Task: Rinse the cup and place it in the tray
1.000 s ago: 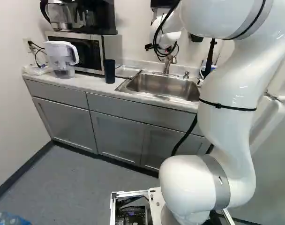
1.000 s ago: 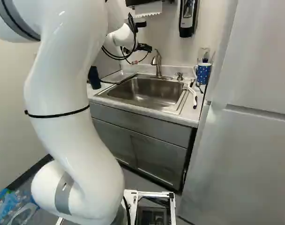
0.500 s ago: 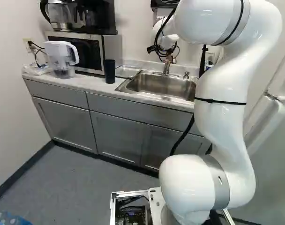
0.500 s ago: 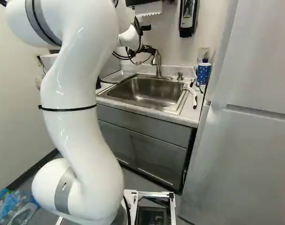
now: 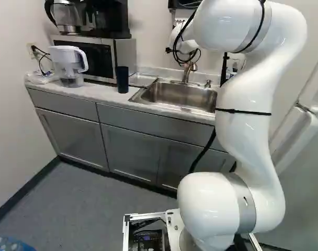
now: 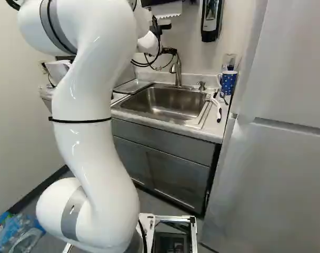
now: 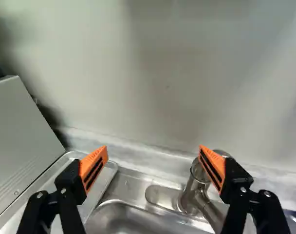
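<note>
In the right base view, my gripper (image 6: 169, 51) hangs near the faucet, above the back of the sink, its fingers hard to make out. The wrist view shows the gripper (image 7: 154, 158) open and empty, its orange pads wide apart, with the faucet (image 7: 195, 183) close to one finger. A dark blue cup (image 5: 122, 79) stands upright on the counter left of the sink in the left base view; my arm hides it in the right base view. The shallow metal tray (image 7: 100, 183) lies between microwave and sink, near the other finger.
The sink (image 6: 165, 103) is set into the counter. A dotted mug (image 6: 228, 82) and a white-handled brush (image 6: 217, 107) are right of it, beside the fridge (image 6: 270, 168). The microwave (image 5: 99, 60) and a pitcher (image 5: 69, 65) stand at the left; the wall rises behind the faucet.
My arm's upper part has swung left in the left base view and right in the right base view. The gripper has shifted slightly right and up by the faucet. The base has stayed put.
</note>
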